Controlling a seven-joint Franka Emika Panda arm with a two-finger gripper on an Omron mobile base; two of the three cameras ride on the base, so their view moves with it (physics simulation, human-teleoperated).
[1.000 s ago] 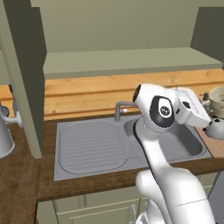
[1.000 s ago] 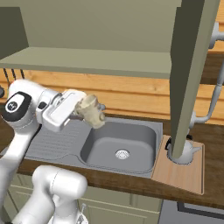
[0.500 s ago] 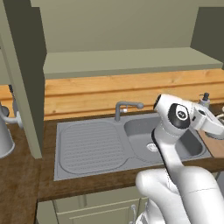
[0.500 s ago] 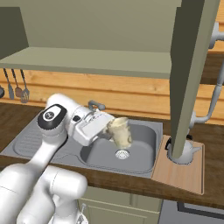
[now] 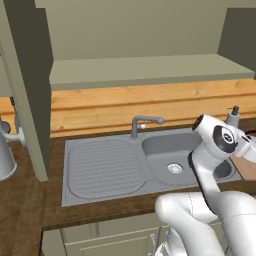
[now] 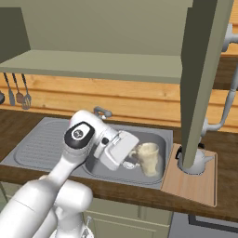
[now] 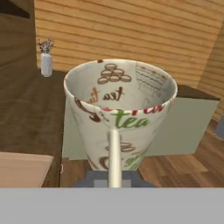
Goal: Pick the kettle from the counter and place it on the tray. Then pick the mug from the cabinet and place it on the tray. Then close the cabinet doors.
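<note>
My gripper [image 6: 134,156] is shut on the mug [image 6: 148,158], a cream cup with brownish print, held tilted over the right end of the grey sink [image 6: 139,135]. In the hand view the mug [image 7: 120,109] looms close, its handle toward the camera. Just right of the mug lies the pale wooden tray [image 6: 188,183] on the dark counter [image 6: 28,121]. The silvery kettle [image 6: 201,161] stands on the tray, partly hidden by the open right cabinet door [image 6: 202,79]. The open cabinet shows a bare pale shelf [image 6: 93,65]. In the left base view the left cabinet door [image 5: 27,85] also hangs open.
A tap [image 5: 142,122] rises behind the sink and the ridged drainer [image 5: 102,167] lies to its left. A slim pump bottle [image 5: 232,116] stands behind the arm. A tall grey cone vessel [image 5: 5,157] sits far left. Utensils [image 6: 18,93] hang on the wooden wall.
The arm has swung to the right with the mug, from above the drainer side across the sink basin to its right end beside the tray.
</note>
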